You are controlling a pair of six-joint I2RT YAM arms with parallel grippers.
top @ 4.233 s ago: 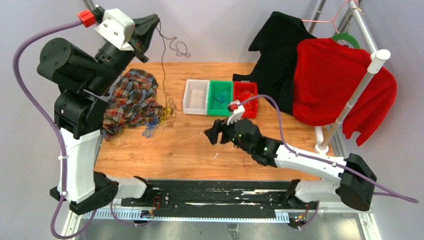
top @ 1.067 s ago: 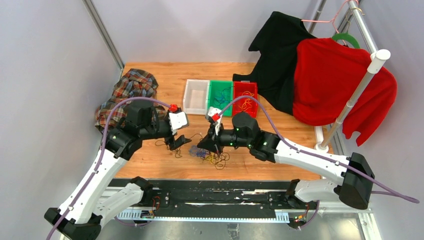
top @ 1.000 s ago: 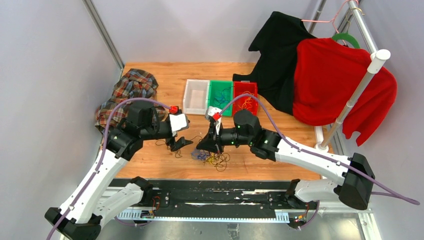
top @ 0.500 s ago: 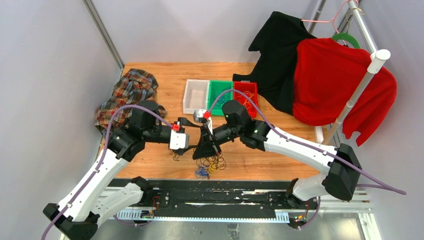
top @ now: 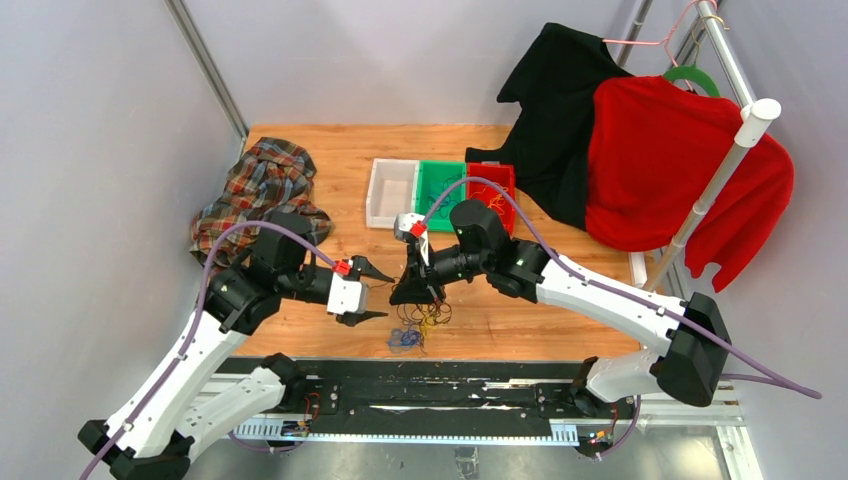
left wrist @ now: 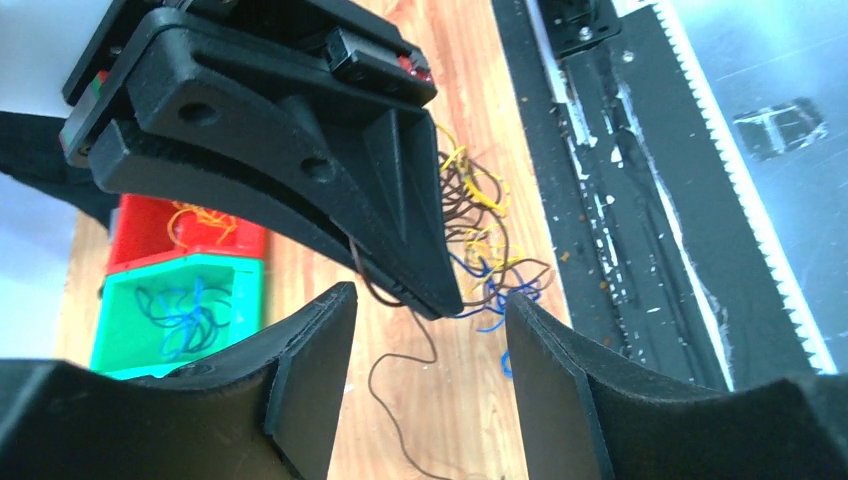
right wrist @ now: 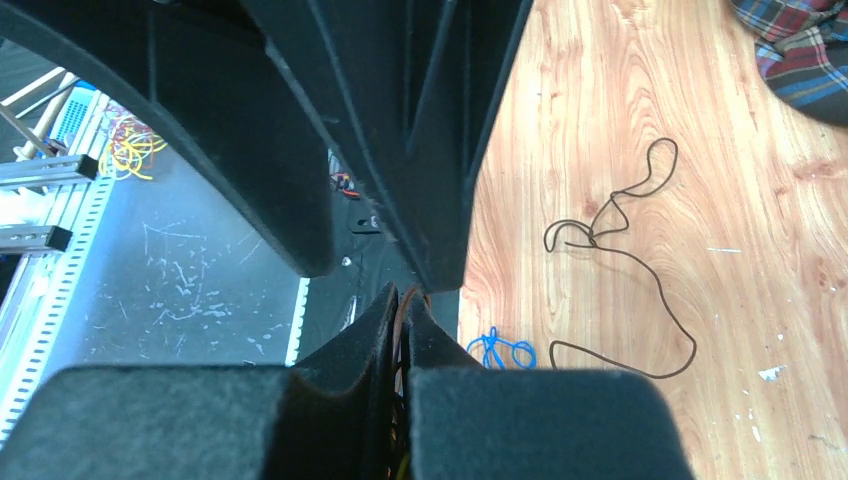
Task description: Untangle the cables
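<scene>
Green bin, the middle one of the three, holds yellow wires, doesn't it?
Not quite. The green bin, the middle one of the three, holds blue wires, as the left wrist view shows. The yellow wires lie in the red bin beside it.

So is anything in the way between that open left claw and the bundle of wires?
Yes, the right gripper's shut fingers are, in front of part of the bundle. The left gripper is open and faces the cables, which hang from the shut right gripper. In the left wrist view one brown strand shows in the gap between the left fingers.
</scene>
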